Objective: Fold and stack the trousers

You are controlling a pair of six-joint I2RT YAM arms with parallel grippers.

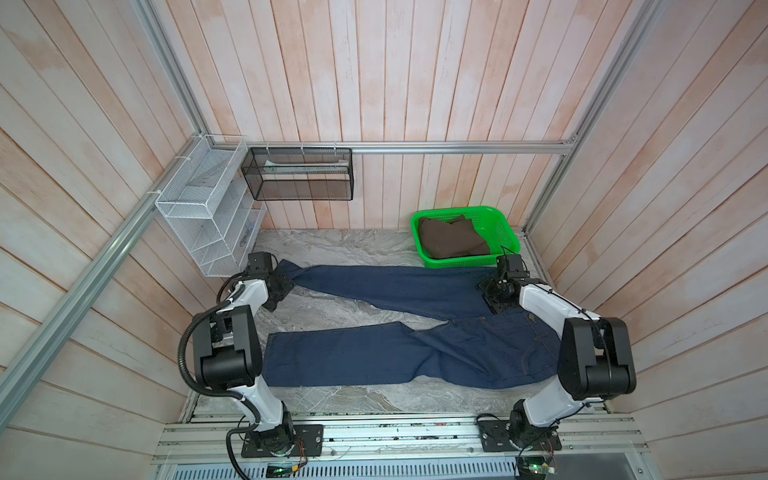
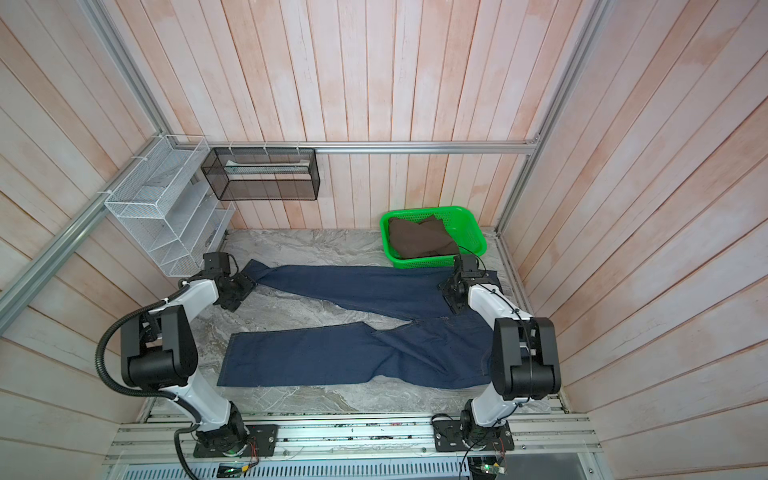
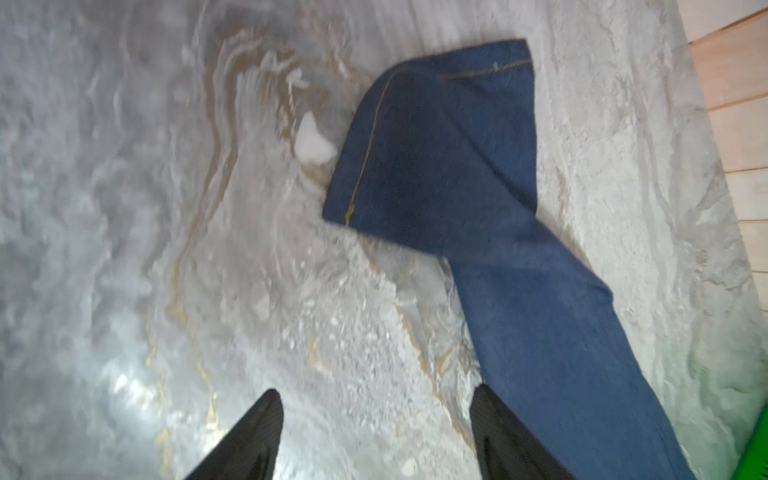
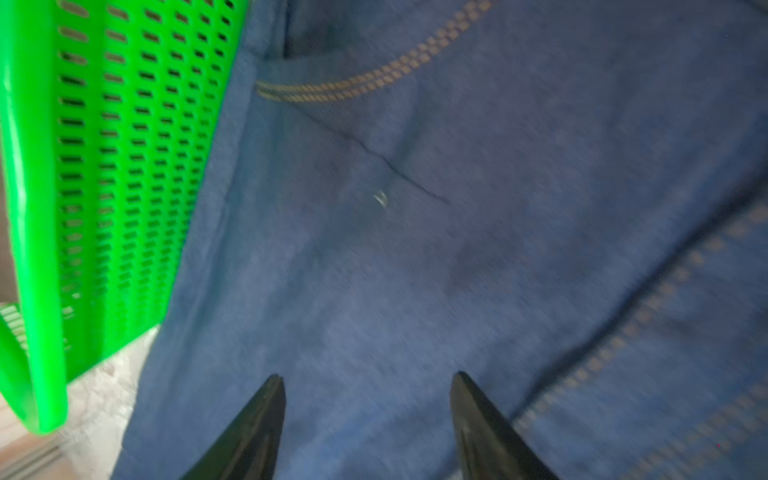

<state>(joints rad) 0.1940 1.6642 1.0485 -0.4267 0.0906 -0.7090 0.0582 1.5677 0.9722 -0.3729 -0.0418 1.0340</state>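
Plainly early in the job. Shows no fold yet and nothing stacked. Finds the trousers (image 1: 374, 357) laid out full length on the counter (image 1: 332, 245): waist at the right edge, partly hidden under the right arm, both legs running toward the left edge and splayed into a V with bare counter between. Near leg flat, roughly parallel to the near edge, hem square. Far leg angling toward the far left corner, with the far hem (image 3: 436, 137) turned over on itself and narrowed, not flat.

Left claw (image 3: 376, 390) near the left edge, by that hem: fingers (image 3: 498, 436) spread, nothing between them, denim passing just beside one. Right claw (image 4: 365, 376) low over the hip area toward the far right corner: likewise spread, pinching nothing.

Green basket (image 1: 505, 232) in the far right corner, just beside the waist end, with a brown garment (image 1: 453, 241) inside; likely the stacking spot, as a guess only.

Left to do, by judgement: flatten the far hem, bring one leg onto the other, fold the length down, move to the stack. Nearly all of it.

Looks like heavy dark navy denim, orange-tan stitching (image 4: 374, 79) in double rows, few wrinkles apart from creasing at the crotch.
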